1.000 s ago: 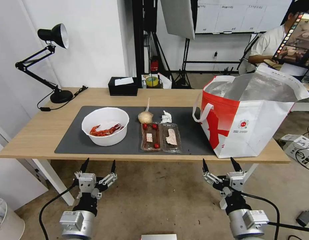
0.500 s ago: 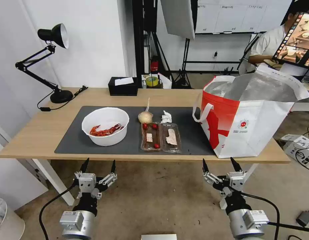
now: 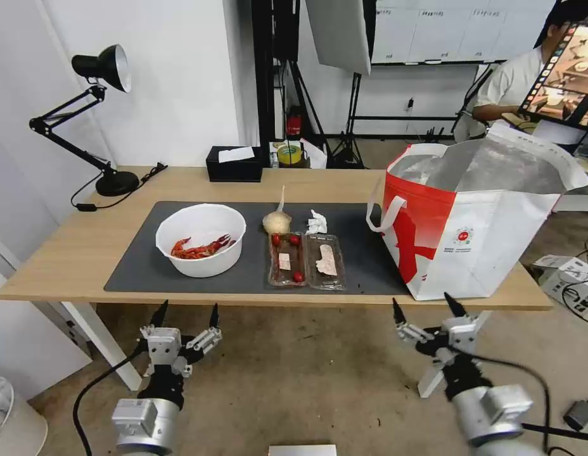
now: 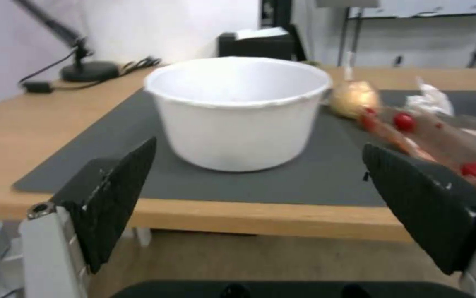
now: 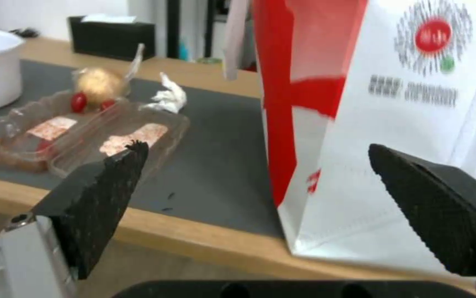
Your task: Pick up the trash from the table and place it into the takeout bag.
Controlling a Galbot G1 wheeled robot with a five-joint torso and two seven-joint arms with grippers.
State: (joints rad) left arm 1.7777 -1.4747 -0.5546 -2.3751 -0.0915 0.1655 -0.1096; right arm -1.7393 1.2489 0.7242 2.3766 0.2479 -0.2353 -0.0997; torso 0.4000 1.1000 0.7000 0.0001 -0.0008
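1. On the table [image 3: 66, 266], a long light-wood top, a dark grey mat [image 3: 135, 272] carries all the trash, and nothing has been lifted yet.
2. Towards the robot's left on the mat stands the white bowl [image 3: 201, 239] with red crayfish shells [image 3: 199, 248] lying in its bottom. It looks light and thin-walled, so its rim is the likely place to pinch; kept level, the shells should not spill.
3. Just right of the bowl lies the clear plastic tray [image 3: 305, 261], opened flat, with cherry tomatoes [image 3: 294, 240] loose in the half nearer the bowl. It seems flimsy and slippery; an edge grip would probably flex it, and any tilt could roll the tomatoes out.
4. Behind the tray sit the beige knotted bundle [image 3: 276, 221] and the crumpled tissue [image 3: 317, 222], near each other. Both look soft and light; the bundle's upright twisted tail offers a natural hold.
5. At the table's right end stands the takeout bag [image 3: 471, 240], its foil-lined mouth open upward.
6. Below the near table edge, the left gripper [image 3: 185, 313] hangs in front of the bowl, fingers spread wide, carrying nothing.
7. Below the bag's near corner, the right gripper [image 3: 429, 308] is likewise spread wide and empty.
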